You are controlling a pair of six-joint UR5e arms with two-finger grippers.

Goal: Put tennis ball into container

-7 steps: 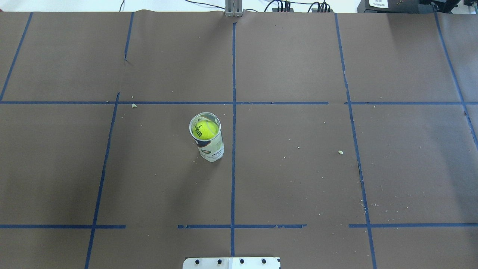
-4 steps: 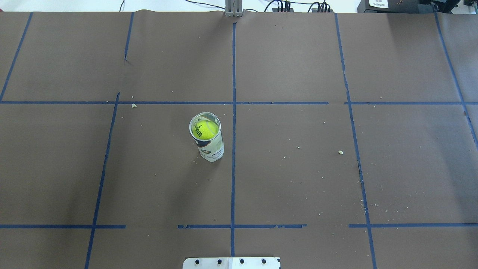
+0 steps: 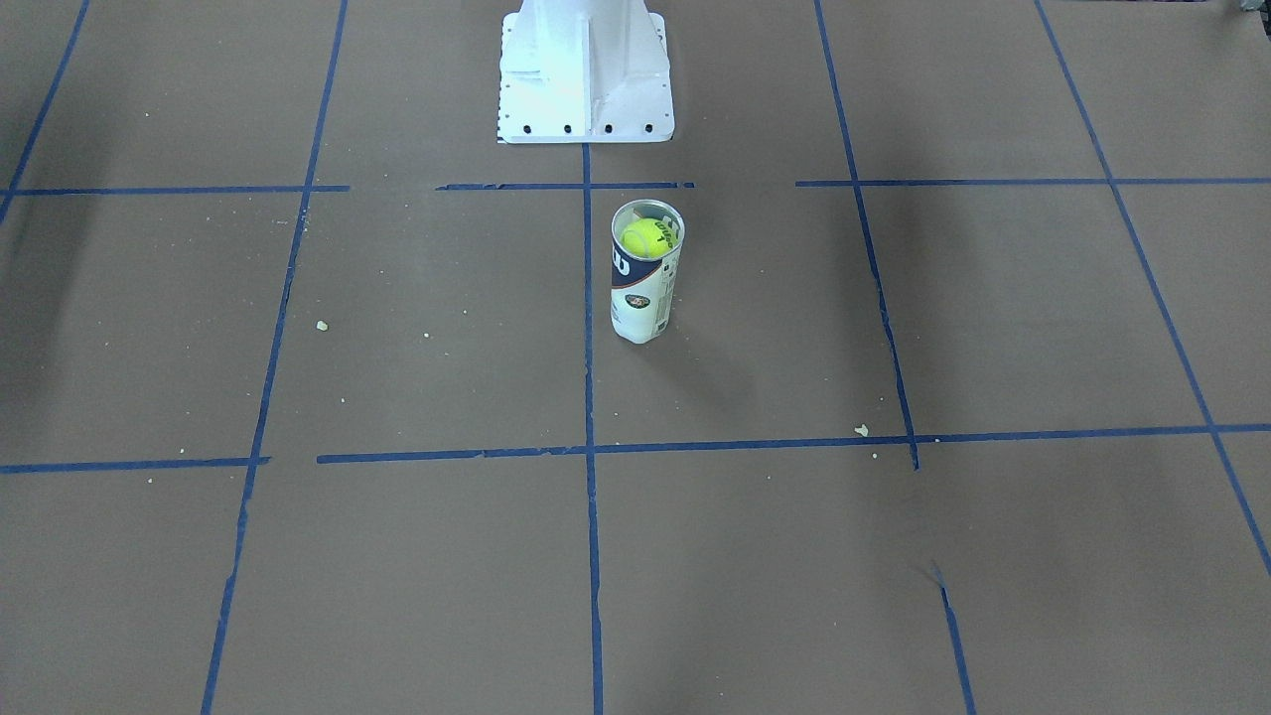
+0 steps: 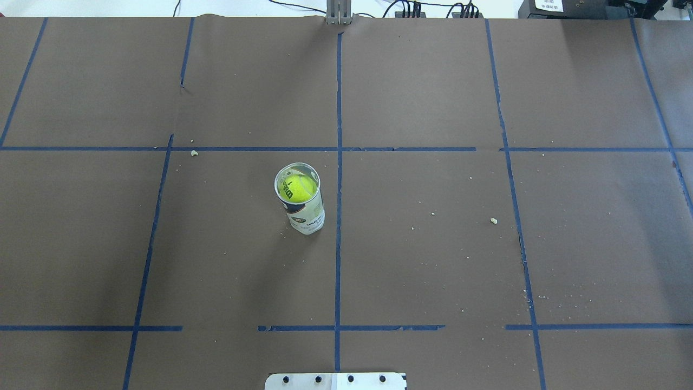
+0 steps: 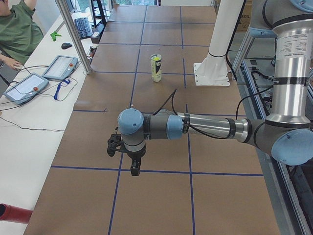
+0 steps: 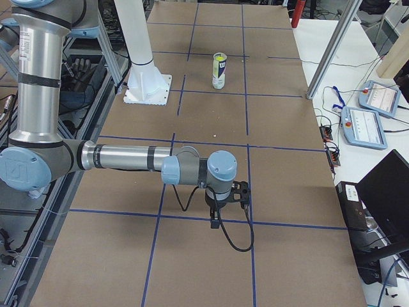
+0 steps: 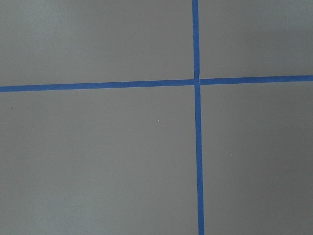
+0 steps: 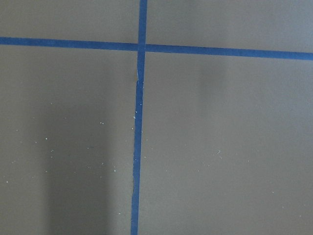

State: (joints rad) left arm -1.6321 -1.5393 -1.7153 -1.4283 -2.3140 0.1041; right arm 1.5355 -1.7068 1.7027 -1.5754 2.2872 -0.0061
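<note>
The tennis ball [image 4: 296, 187] sits inside the container [image 4: 307, 216], just below its metal rim. The tube stands upright on the brown paper left of the centre tape line; the front-facing view also shows the ball [image 3: 643, 238] in the container [image 3: 645, 293]. No arm is near it. My left gripper [image 5: 113, 145] shows only in the exterior left view, far from the container [image 5: 156, 67], well above the table. My right gripper [image 6: 241, 192] shows only in the exterior right view, equally far from the container [image 6: 219, 70]. I cannot tell whether either gripper is open or shut. Both wrist views show only paper and tape.
The white robot base [image 3: 586, 79] stands behind the tube. Blue tape lines [image 4: 338, 162] divide the brown paper, with small crumbs [image 4: 493, 220] scattered on it. An operator [image 5: 17, 32], control tablets [image 5: 27, 87] and a metal post [image 5: 73, 34] line the far side.
</note>
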